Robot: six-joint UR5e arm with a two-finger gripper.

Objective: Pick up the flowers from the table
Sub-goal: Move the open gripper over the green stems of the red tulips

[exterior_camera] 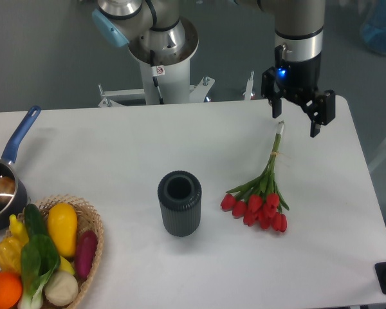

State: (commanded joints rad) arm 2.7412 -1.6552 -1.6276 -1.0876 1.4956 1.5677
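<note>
I see my claw [296, 122] hanging over the far right part of the table [116, 148], its two fingers [315, 125] spread apart with nothing between them. Well below the fingertips is the pale cut end of the flowers [264, 193], which lie flat on the table. Their long axis runs from that stem tip down toward the front edge and slightly left; the red heads fan out at the near end, pointing toward the camera. To the left of the heads stands a dark ribbed cup [179, 203], upright, apart from them. Far left I see a wicker basket [93, 222] of vegetables and a pan [3, 187] with a blue handle.
</note>
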